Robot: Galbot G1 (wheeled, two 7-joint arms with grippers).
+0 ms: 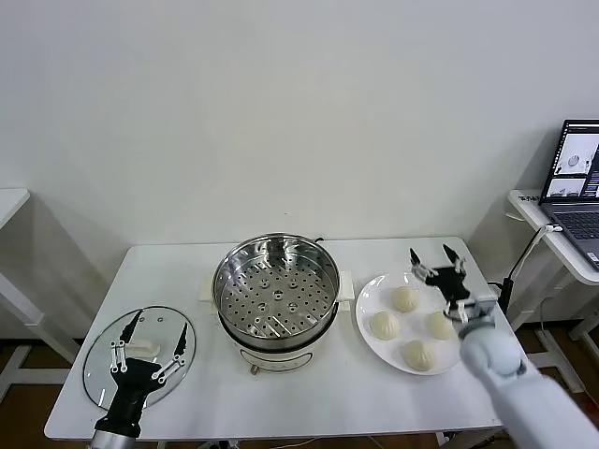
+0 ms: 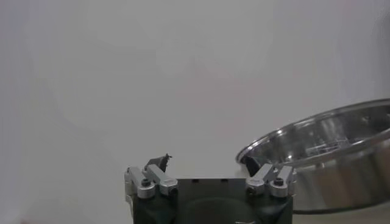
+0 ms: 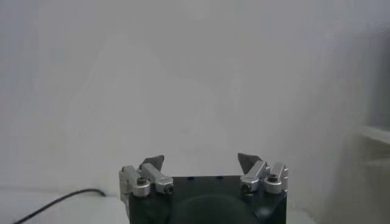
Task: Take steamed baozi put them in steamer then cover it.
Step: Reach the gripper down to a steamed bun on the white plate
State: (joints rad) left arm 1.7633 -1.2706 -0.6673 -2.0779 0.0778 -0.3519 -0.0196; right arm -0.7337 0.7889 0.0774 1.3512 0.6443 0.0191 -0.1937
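Observation:
The steamer [image 1: 276, 295] stands at the table's centre, uncovered, its perforated tray bare; its steel rim [image 2: 329, 143] also shows in the left wrist view. Several cream-white baozi [image 1: 404, 298] lie on a white plate [image 1: 367, 295] to its right. My right gripper [image 1: 437, 257] hovers open over the plate's far edge, nothing between its fingers; in its own view this gripper [image 3: 201, 161] faces the wall. The cover [image 1: 103, 365], clear glass with a white handle [image 1: 142, 351], lies flat at the front left. My left gripper [image 1: 157, 329] is open above it, holding nothing, as its wrist view confirms [image 2: 206, 162].
The white table [image 1: 178, 271] carries everything. A side table with an open laptop [image 1: 580, 178] stands at the far right, with cables hanging beside it. Another white table edge shows at the far left. A dark cable [image 3: 55, 204] lies in the right wrist view.

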